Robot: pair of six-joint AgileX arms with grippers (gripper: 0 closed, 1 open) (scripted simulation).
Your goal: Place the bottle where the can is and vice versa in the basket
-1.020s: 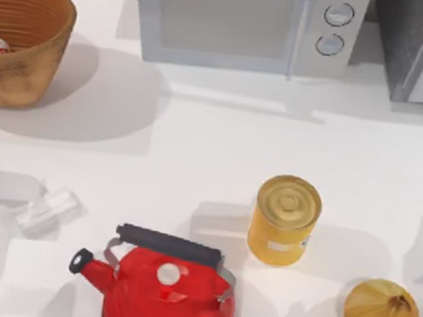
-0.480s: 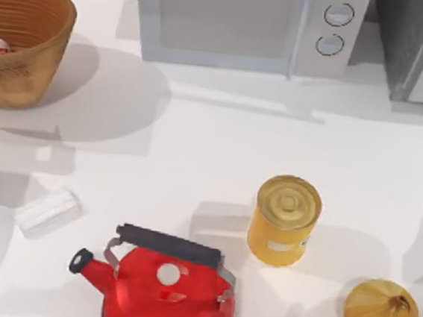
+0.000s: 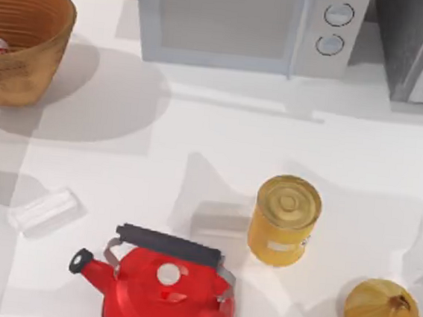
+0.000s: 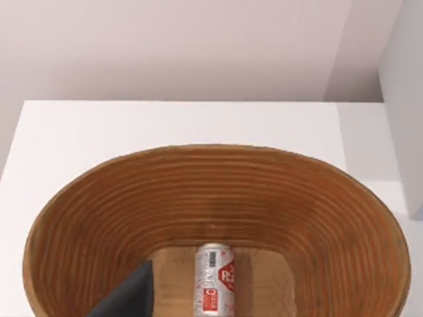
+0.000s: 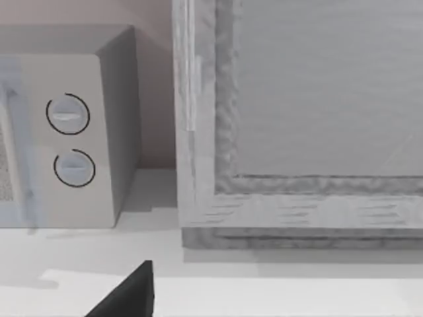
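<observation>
In the basket at the worktop's far left lies the can, the left tool poised above it; whether it's open I cannot tell. The yellow tin stands mid-worktop. Next, I judge: descend, grasp can.

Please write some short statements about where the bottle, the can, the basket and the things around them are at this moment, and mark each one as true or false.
1. The can lies on its side on the floor of the basket. True.
2. The yellow tin stands inside the basket. False: it stands upright on the table, far to the right of the basket.
3. The red kettle is at the near edge, to the left of the yellow tin. True.
4. The onion touches the yellow tin. False: a gap of table lies between them.
5. The microwave stands at the back of the table. True.
</observation>
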